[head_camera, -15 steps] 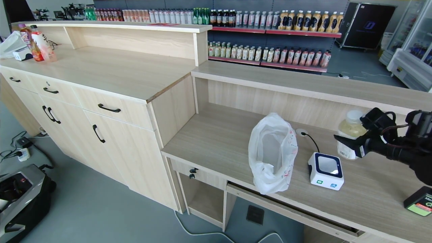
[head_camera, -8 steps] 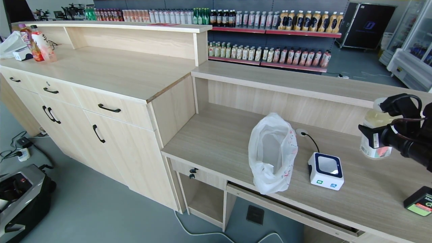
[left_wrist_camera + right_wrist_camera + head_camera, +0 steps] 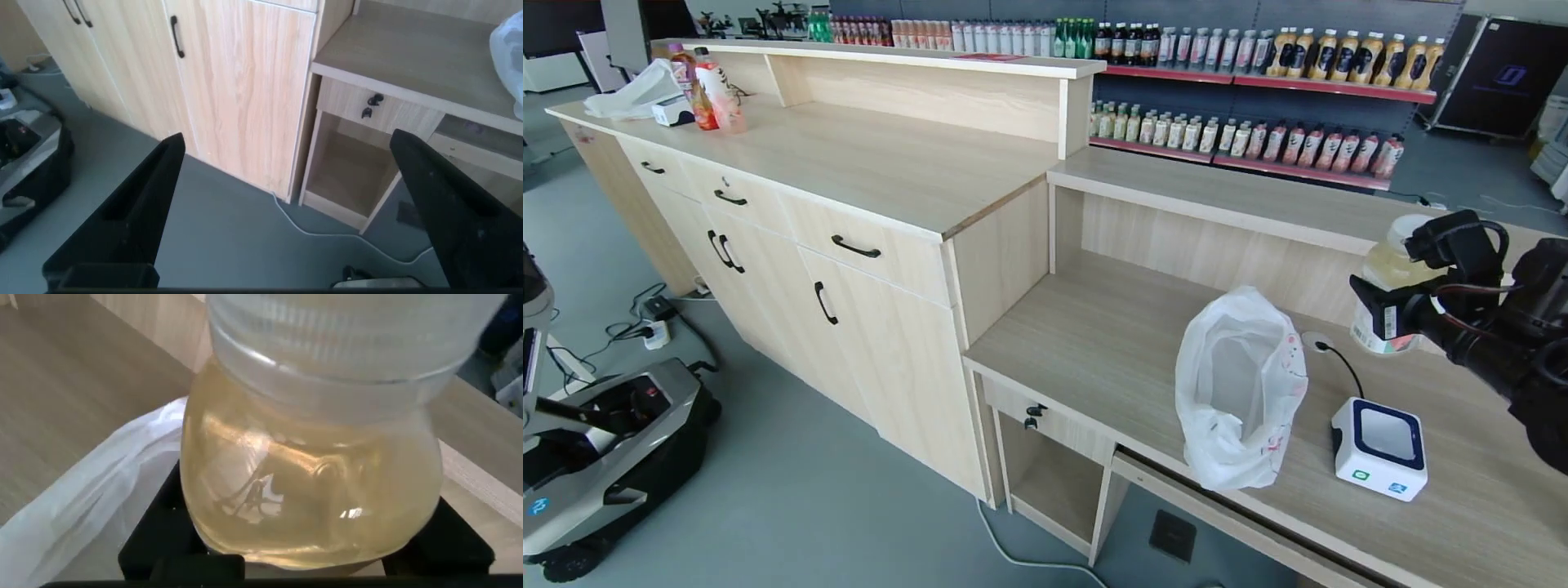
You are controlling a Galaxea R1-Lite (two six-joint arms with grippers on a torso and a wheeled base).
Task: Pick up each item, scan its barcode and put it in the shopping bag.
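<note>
A bottle of pale yellow drink [image 3: 1387,273] with a whitish cap is held upright in the air, with my right gripper [image 3: 1393,320] shut on its labelled lower part. It hangs above the desk [image 3: 1094,343], over and a little behind the white barcode scanner [image 3: 1380,445]. In the right wrist view the bottle [image 3: 310,465] is seen close up, with the white shopping bag [image 3: 90,490] below it. The shopping bag [image 3: 1237,384] stands open on the desk, left of the scanner. My left gripper [image 3: 286,139] hangs open over the floor in front of the cupboards, with nothing in it.
A black cable [image 3: 1339,363] runs from the scanner to a hole in the desk. The higher counter [image 3: 866,155] on the left carries bottles [image 3: 707,77] and a white bag at its far end. Drink shelves [image 3: 1217,49] line the back. A wheeled machine [image 3: 605,433] stands on the floor.
The head camera has shifted, sliding the whole scene right. My right gripper lifted the held bottle further and carried it left, higher above the scanner.
</note>
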